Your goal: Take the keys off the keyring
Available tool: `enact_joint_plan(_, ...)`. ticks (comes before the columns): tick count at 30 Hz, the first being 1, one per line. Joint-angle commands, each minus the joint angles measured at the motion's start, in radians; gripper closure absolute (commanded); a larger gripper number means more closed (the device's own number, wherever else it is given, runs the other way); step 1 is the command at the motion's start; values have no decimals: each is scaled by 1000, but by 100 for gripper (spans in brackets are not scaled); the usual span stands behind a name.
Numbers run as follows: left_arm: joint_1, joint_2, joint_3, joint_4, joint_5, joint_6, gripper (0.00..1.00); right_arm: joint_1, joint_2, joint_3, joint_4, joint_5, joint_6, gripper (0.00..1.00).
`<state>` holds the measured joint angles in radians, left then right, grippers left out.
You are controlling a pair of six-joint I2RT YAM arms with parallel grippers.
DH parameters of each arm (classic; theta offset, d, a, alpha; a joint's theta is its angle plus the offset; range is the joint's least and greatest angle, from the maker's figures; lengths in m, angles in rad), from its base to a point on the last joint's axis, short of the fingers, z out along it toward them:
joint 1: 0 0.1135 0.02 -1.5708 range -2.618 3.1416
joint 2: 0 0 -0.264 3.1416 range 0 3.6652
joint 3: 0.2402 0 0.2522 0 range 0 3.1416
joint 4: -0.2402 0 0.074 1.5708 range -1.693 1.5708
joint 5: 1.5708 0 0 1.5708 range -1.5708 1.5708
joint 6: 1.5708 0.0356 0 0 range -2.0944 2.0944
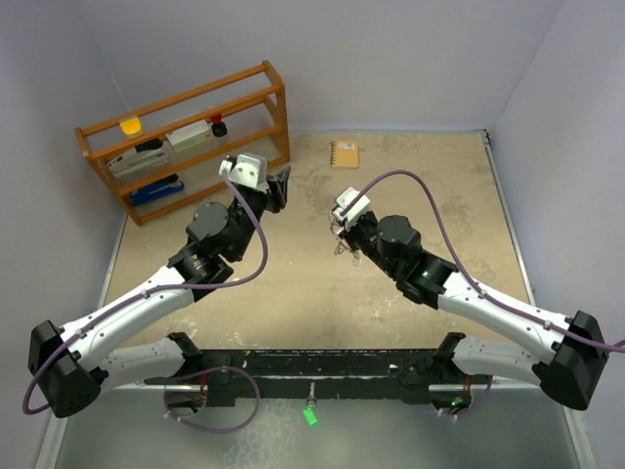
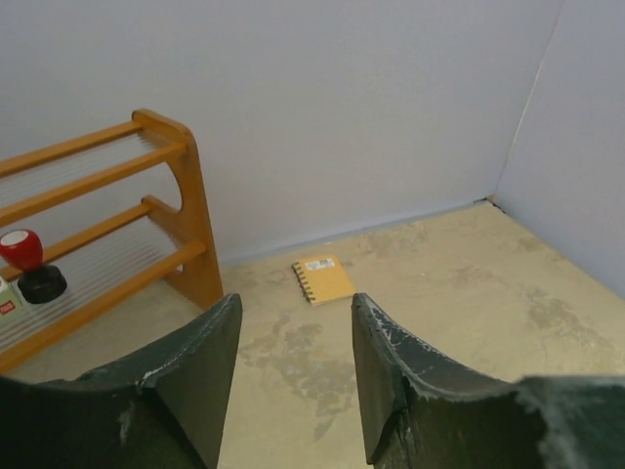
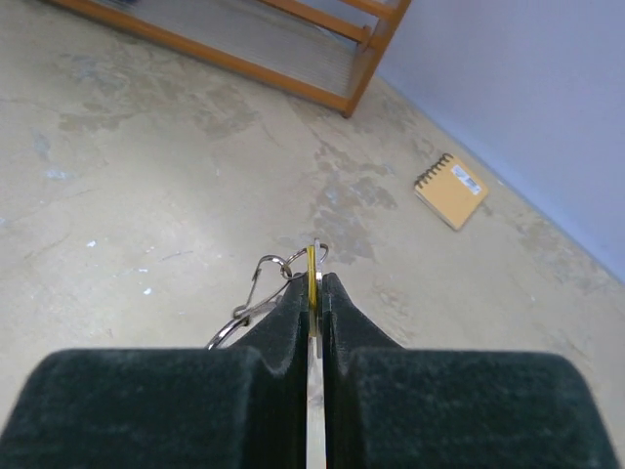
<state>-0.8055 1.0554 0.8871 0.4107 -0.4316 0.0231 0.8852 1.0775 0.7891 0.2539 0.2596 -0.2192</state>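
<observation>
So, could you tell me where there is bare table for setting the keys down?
The widest bare patch of table lies right of the notebook, up to the right wall. Another lies between the left arm and right arm, near their bases. The far left is crowded: the open left gripper hangs by the rack. The right gripper holds the keys mid-table.

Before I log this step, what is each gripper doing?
Left gripper: open, empty.
Right gripper: shut on a key, keyring dangling.
</observation>
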Motion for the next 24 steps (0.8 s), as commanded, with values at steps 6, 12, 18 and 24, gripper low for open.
enact_joint_plan(6,0,-16,-86,118,198,-6,48,9,-34,179,-126,76,-62,100)
enact_joint_plan(12,0,-14,-166,255,341,-56,40,18,5,264,-229,92,-76,100)
enact_joint_plan(18,0,-9,-249,409,389,-116,39,27,11,269,-224,123,-79,100)
enact_joint_plan(24,0,21,-311,547,447,-119,32,33,15,268,-207,124,-81,100)
